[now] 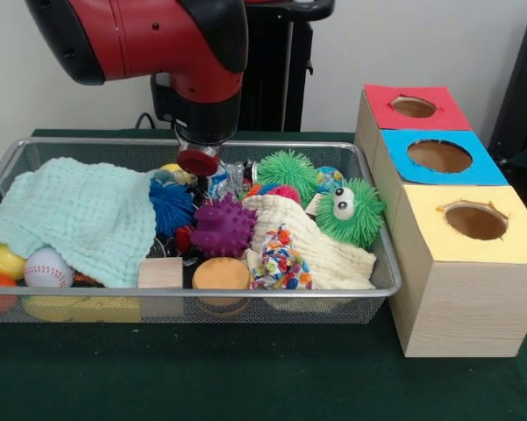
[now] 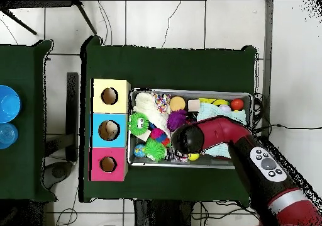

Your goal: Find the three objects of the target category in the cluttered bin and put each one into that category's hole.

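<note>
Pincer over far-mid bin, packet just to its right

Front view: pincer [image 1: 198, 161] hangs low at the far side of the bin [image 1: 381, 289], its red round tip just above the toys; can't tell if it's open or closed. One clear packet [image 1: 225, 181] w/ blue-red print lies just right of the tip, between the blue spiky ball [image 1: 171, 207] and green ball [image 1: 288, 172], partly buried, long axis unclear. Next move looks like a short shift right and down. Boxes [image 1: 438, 158] w/ holes stand right of bin.
</note>
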Controlling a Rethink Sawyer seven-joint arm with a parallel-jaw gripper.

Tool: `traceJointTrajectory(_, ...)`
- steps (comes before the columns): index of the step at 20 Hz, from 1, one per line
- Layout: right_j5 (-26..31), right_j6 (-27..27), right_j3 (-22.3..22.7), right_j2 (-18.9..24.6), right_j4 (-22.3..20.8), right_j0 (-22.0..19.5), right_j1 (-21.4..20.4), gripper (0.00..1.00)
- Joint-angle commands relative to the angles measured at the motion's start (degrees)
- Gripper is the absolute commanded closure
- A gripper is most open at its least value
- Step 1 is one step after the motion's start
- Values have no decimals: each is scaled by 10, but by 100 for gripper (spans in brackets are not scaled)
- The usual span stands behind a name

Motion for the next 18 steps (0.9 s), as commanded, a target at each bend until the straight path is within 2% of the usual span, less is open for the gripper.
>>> traceJointTrajectory(1,-1,-46,51,54,57,-33,-30,100)
traceJointTrajectory(5,5,-37,62,87,94,-30,-72,100)
traceJointTrajectory(11,16,-21,72,130,162,-32,-88,100)
traceJointTrajectory(14,7,-19,77,150,191,-42,-89,100)
traceJointTrajectory(18,-31,-11,87,191,237,-70,-65,100)
